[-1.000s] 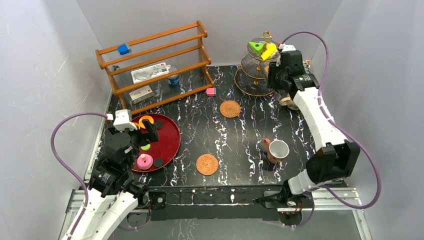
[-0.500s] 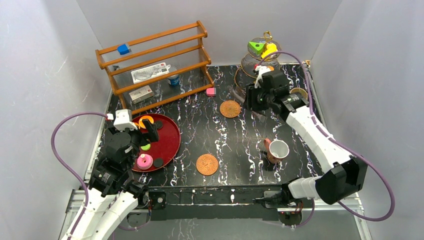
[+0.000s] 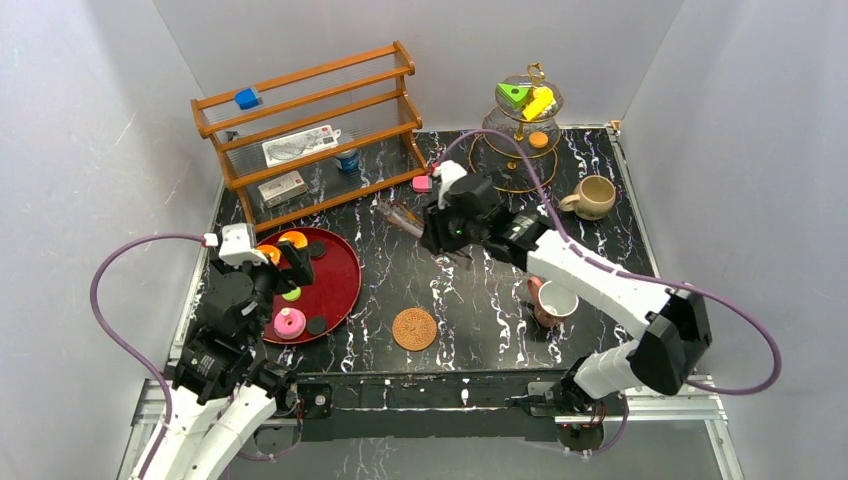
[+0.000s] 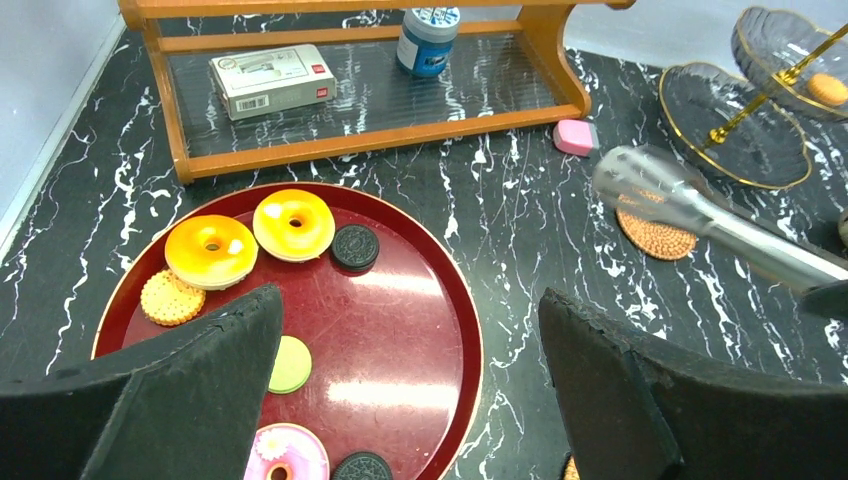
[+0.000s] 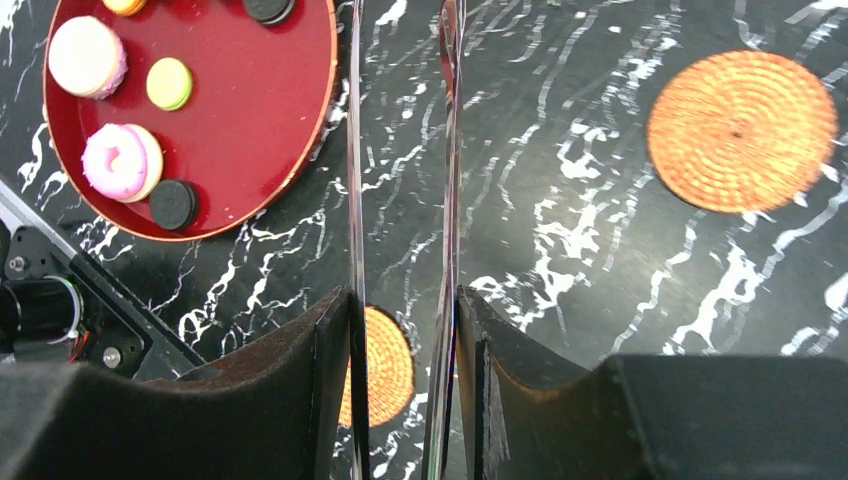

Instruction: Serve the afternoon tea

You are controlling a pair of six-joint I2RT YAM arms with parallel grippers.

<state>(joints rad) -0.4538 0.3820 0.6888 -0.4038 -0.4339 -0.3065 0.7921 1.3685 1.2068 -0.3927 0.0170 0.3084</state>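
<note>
Now our right gripper (image 5: 405, 330), jaws pinching slim silver metal tongs (image 5: 355, 150), has swung in near the round dark-red tray (image 5: 260, 100), where the pink toy donut (image 5: 118, 160) lies; our left gripper (image 4: 405, 310) hangs spread above it. Another pastry pickup seems next.

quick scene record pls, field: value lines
left pincer: open, above tray
right pincer: shut on tongs
tray contents: pink donut, yellow donuts, discs, more
stand: wedge, yellow piece, cookie
mug: back right, on table
cup: front right, on table
coasters: near coaster, far coaster, both bare
</note>
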